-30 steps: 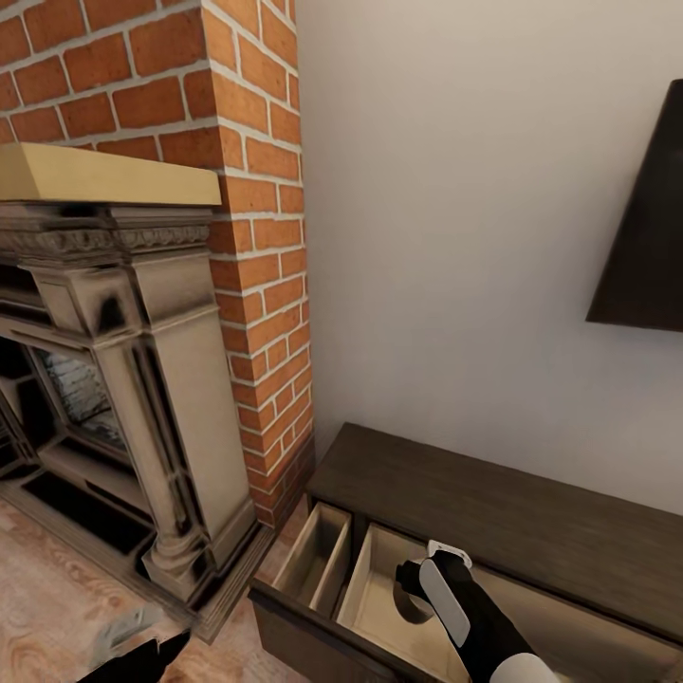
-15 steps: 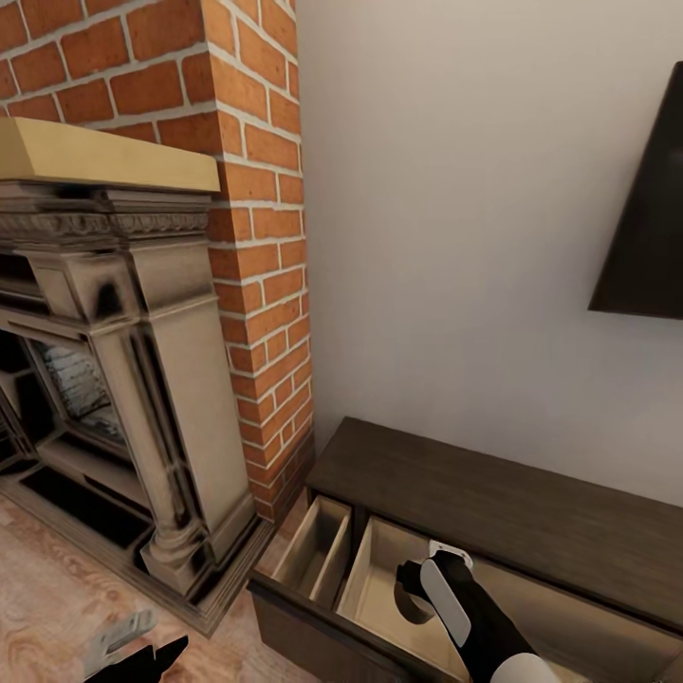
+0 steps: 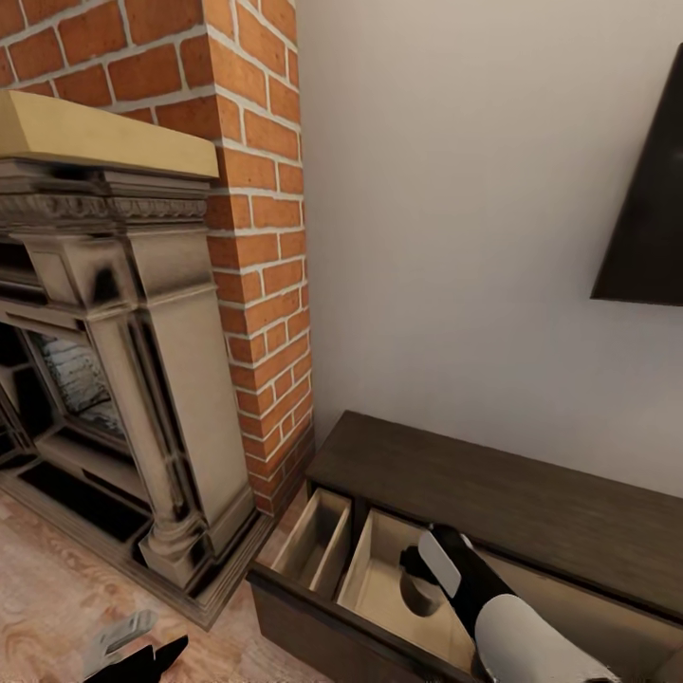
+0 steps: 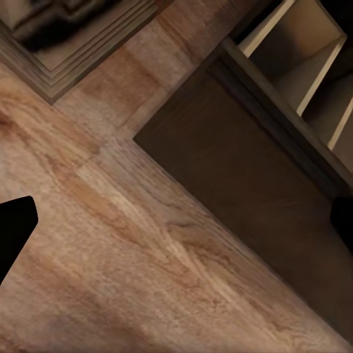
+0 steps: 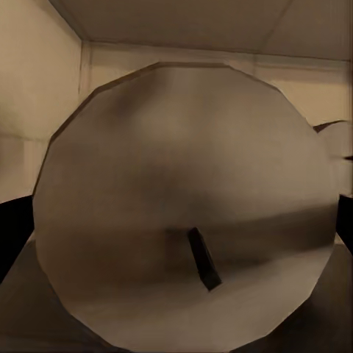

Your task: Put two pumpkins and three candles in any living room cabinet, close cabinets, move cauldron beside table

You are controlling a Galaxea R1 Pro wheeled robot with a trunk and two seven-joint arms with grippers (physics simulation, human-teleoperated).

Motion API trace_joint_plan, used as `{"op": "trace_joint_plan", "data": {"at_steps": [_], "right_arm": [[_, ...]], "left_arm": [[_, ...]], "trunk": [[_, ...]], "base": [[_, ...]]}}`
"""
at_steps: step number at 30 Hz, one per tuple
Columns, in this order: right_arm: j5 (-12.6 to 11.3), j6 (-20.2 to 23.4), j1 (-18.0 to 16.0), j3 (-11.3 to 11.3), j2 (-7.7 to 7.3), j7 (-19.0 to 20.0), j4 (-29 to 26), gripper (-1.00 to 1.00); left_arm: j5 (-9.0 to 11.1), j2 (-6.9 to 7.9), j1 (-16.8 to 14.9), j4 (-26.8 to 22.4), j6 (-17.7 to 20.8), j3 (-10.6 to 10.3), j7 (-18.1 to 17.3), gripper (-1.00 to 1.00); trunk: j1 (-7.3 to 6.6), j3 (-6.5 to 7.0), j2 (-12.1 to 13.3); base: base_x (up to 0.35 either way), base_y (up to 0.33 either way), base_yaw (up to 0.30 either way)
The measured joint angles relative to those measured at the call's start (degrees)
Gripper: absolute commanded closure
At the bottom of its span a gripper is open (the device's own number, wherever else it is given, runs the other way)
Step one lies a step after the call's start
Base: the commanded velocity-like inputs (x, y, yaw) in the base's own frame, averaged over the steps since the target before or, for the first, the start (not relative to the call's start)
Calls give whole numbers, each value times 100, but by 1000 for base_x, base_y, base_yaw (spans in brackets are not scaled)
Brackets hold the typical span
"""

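My right gripper (image 3: 415, 567) reaches down into the open drawer (image 3: 375, 581) of the dark brown cabinet (image 3: 512, 503). In the right wrist view a beige candle (image 5: 184, 220) with a short dark wick sits end-on between the dark fingertips (image 5: 11, 228), and the gripper is open around it. The edge of a second candle (image 5: 340, 151) shows behind it in the drawer. In the head view the released candle shows as a round shape on the drawer floor below the gripper. My left gripper (image 3: 133, 647) hangs open low over the plank floor, beside the cabinet's drawer front (image 4: 243, 154).
A brick chimney (image 3: 256, 237) and a carved fireplace surround (image 3: 161, 360) stand left of the cabinet. A black wall TV (image 3: 650, 199) hangs above the cabinet's right part. A narrow divided compartment (image 3: 318, 543) lies open at the drawer's left end. Wood floor (image 4: 147, 279) spreads in front.
My right arm has drawn up a little from the drawer floor, with more of the white forearm in view. The head camera has tilted slightly. The left gripper holds its place.
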Motion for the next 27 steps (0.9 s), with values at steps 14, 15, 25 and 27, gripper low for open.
{"op": "trace_joint_plan", "data": {"at_steps": [14,15,25,27], "right_arm": [[-35,19,-384,2,80,2,343,100],[-17,19,-386,5,94,1,346,100],[-1,-3,-395,18,144,6,350,100],[6,-3,-395,19,142,6,350,100]], "left_arm": [[4,0,0,1,9,-9,-1,-100],[5,-1,0,0,9,-9,-3,-100],[5,1,0,-1,9,-3,-8,-100],[6,0,0,-1,9,-3,-10,-100]], "trunk": [[308,-251,-562],[330,-269,-602],[549,-449,-1003],[593,-485,-1083]], "base": [[0,0,0],[0,0,0],[0,0,0],[0,0,0]]}}
